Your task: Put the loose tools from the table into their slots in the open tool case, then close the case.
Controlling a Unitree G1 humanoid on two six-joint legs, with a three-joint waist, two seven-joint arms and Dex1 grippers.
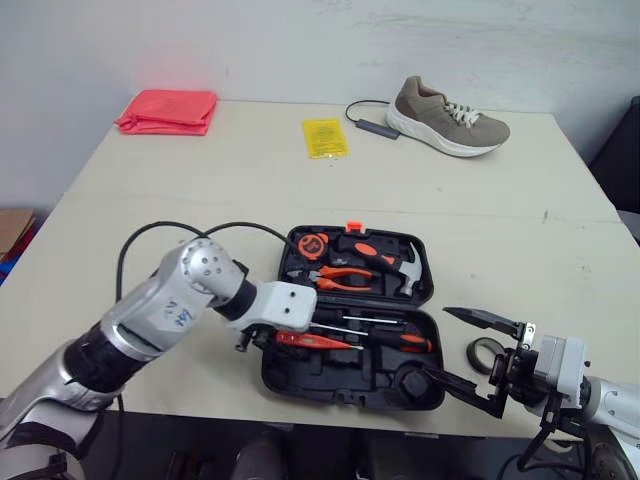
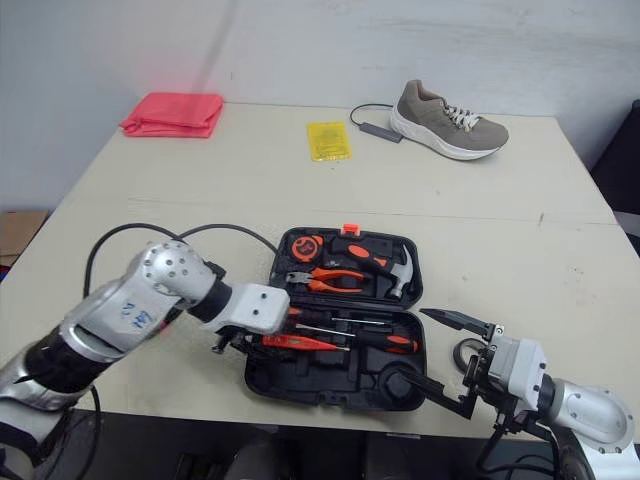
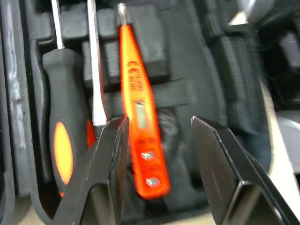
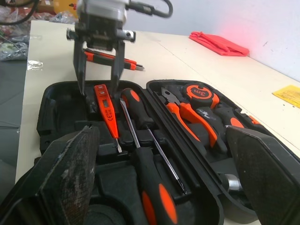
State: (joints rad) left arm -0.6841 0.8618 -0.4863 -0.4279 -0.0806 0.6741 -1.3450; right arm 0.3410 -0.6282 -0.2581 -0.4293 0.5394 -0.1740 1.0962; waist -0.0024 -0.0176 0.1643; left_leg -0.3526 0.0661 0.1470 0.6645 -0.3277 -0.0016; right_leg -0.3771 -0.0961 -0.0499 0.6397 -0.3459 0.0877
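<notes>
The black tool case lies open near the table's front edge. Its far half holds a tape measure, pliers and a hammer. Two screwdrivers and an orange tester pen lie in its near half. My left gripper is open at the case's left end, with its fingers on either side of the pen's handle. My right gripper is open at the case's front right corner, holding nothing. A black tape roll lies on the table beside it. An orange-black knife lies on the table beyond the left gripper.
At the far side of the table lie a beige shoe with a cable, a yellow packet and a red cloth. The case sits close to the front edge.
</notes>
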